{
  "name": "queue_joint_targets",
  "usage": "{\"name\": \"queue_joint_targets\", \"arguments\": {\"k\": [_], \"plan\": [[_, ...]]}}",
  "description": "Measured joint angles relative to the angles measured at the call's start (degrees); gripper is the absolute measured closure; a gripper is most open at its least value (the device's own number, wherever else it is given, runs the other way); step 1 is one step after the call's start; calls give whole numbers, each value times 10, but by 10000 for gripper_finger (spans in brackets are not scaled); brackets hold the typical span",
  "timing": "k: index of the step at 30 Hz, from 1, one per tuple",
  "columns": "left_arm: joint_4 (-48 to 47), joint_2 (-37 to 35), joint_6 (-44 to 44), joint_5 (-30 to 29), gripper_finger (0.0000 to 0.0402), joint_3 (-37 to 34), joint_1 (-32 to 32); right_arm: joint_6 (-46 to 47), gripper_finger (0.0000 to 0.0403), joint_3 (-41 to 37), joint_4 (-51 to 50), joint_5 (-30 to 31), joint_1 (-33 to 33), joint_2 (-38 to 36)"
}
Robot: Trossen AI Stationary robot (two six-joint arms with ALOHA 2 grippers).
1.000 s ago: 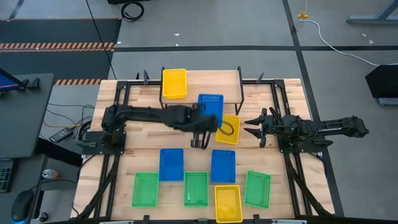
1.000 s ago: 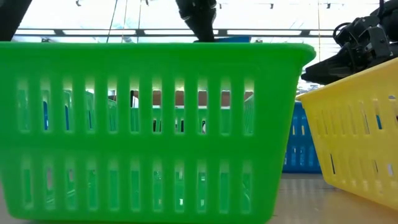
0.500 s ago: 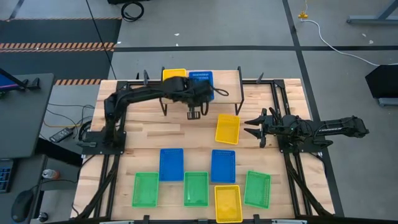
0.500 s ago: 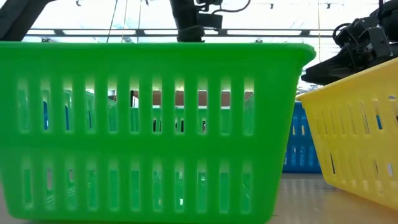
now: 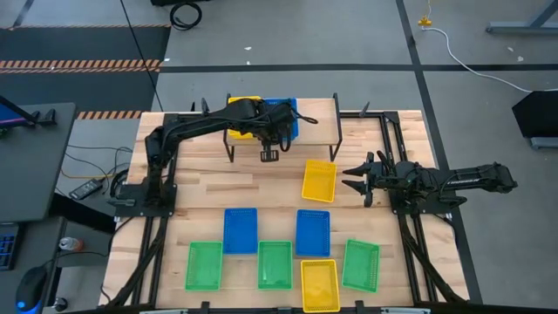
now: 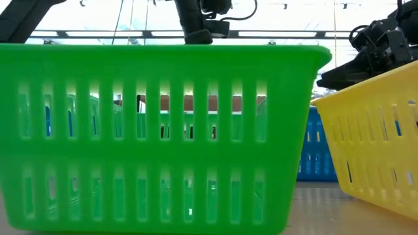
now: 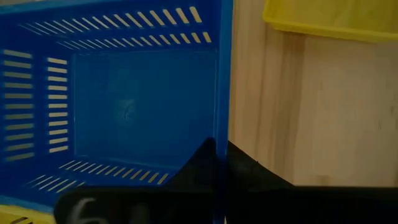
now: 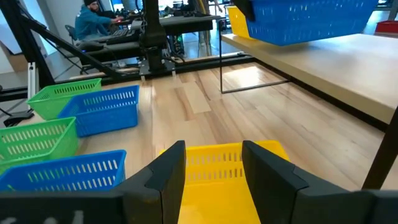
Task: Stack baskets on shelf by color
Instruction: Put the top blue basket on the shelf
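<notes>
Left gripper [image 5: 269, 153] clamped on empty blue basket [image 5: 281, 118] rim over shelf [image 5: 316, 119]; right gripper [image 5: 352, 178] open

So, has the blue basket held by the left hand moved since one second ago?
Yes. In the high view the blue basket, gripped by the left hand, went from above the table beside the lone yellow basket across to the shelf, next to the shelf's yellow basket.

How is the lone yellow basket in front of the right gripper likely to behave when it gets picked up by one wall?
The yellow basket looks like thin slotted plastic and is empty, so probably light. Gripped by one wall it would likely hang tilted, as the wall may flex a little. On the smooth wooden table, a nudge from the open right gripper would probably slide it.
</notes>
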Motion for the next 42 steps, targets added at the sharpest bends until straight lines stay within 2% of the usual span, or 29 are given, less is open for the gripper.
{"name": "queue_joint_targets", "arguments": {"k": [13,17,21,42], "plan": [[21,0,-17,-1,316,0,0,0,238,0,0,0,0,0],[20,0,-17,-29,303,0,0,0,238,0,0,0,0,0],[20,0,-17,-52,302,0,1,0,238,0,0,0,0,0],[22,0,-32,-45,307,0,-27,0,238,0,0,0,0,0]]}}
